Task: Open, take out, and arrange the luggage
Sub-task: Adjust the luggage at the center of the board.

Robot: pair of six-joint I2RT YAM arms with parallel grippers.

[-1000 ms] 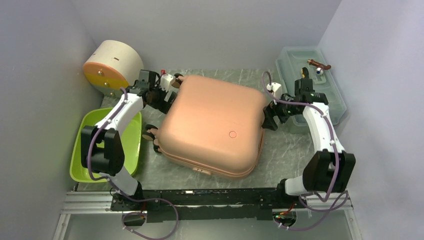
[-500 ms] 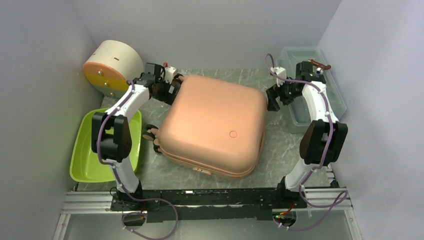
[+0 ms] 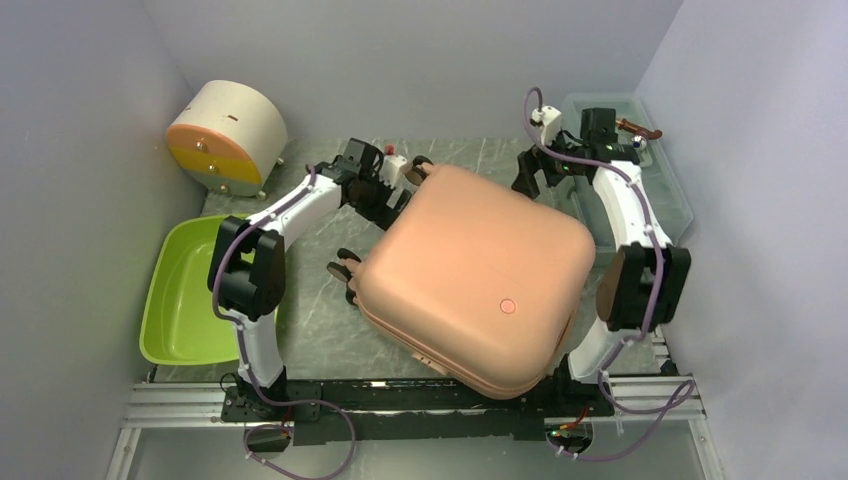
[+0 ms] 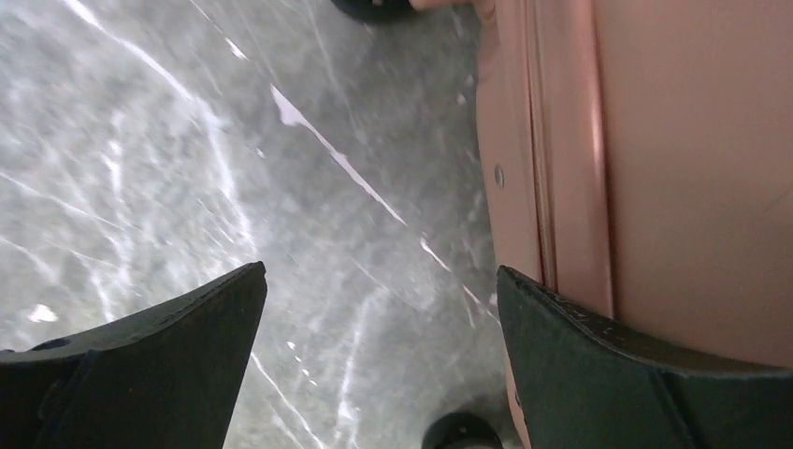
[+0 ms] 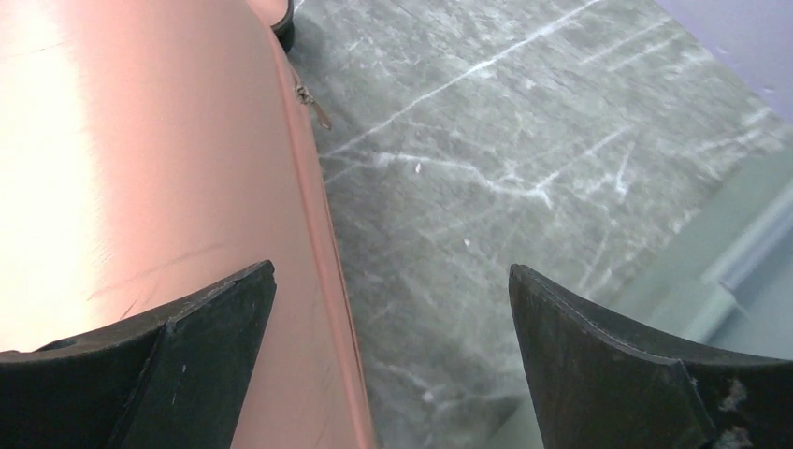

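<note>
Luggage shifting, not yet opening

You are watching the luggage [image 3: 470, 275] sliding across the counter [image 3: 320, 330] toward the right arm's base (lid shut, wheels facing left); your left pincer [image 4: 379, 281] is nudging its far-left corner, spread wide, and the right pincer [image 5: 393, 271] is hovering spread beside its far edge.

- The luggage [image 3: 470, 275] lies mid-surface [image 3: 310, 330], reaching the near edge.
- A drawer box [image 3: 225, 130] sits at the far left corner.
- A tub [image 3: 180, 310] lies along the left edge.
- A toolbox [image 3: 655, 190] sits at the far right corner.
</note>
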